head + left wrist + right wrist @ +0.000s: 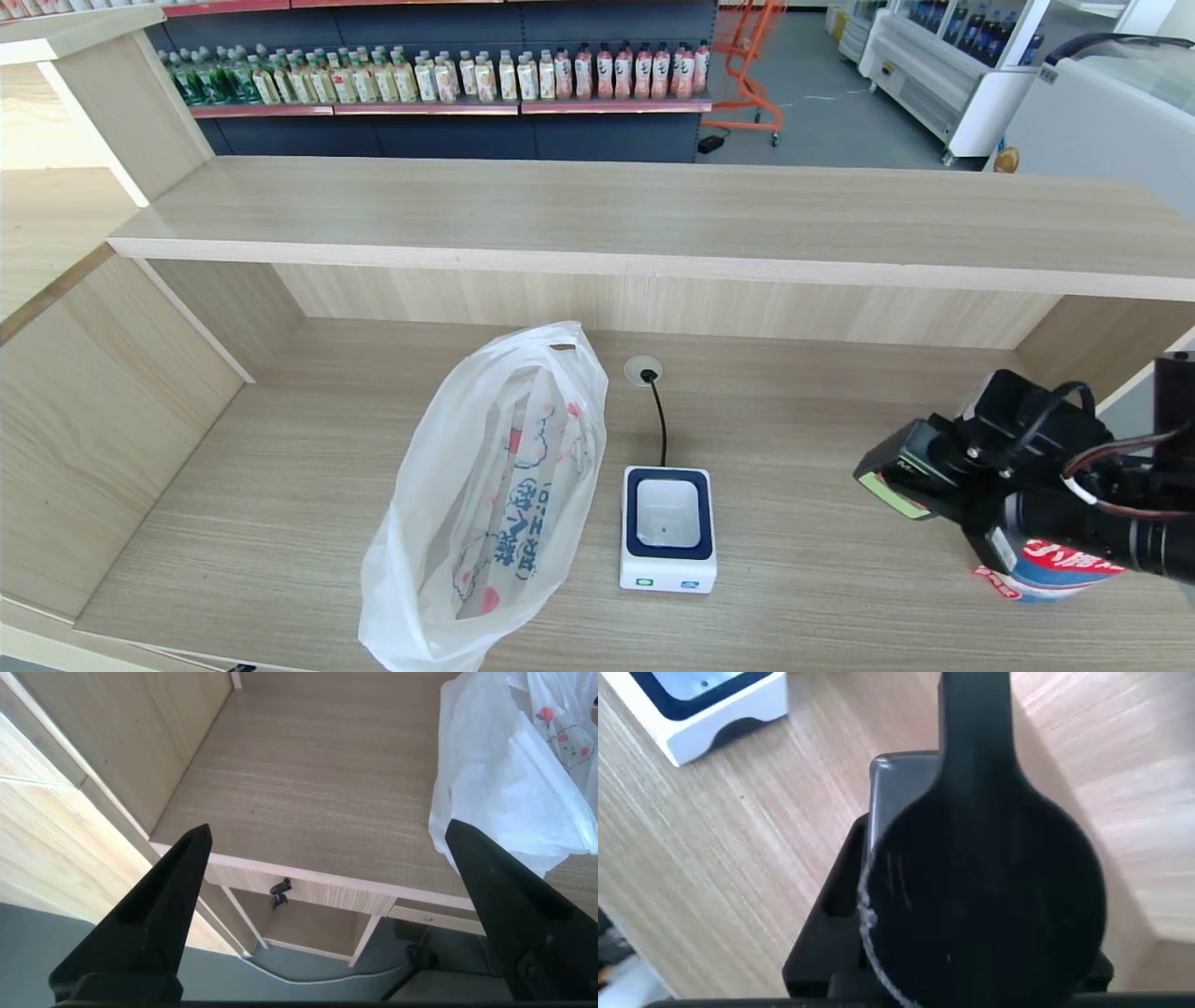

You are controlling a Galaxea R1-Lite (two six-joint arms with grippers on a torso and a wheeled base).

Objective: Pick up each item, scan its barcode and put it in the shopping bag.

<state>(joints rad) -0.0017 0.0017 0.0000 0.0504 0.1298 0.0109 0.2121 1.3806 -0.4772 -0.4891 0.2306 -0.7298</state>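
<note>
A white plastic shopping bag (495,495) lies open on the wooden counter (803,579) with nothing inside it. Right of it sits the white barcode scanner (668,527) with a dark blue frame and a black cable. My right gripper (901,481) hovers at the counter's right end, above a red, white and blue item (1055,569) that the arm partly hides. A dark round shape (990,887) blocks the right wrist view, with the scanner's corner (710,709) beyond it. My left gripper (329,829) is open and holds nothing, over the counter's front edge beside the bag (509,775).
A raised wooden ledge (653,215) runs along the back of the counter, and side walls (112,420) close it in left and right. The cable goes down a round hole (643,371) behind the scanner. Bare wood lies between scanner and right arm.
</note>
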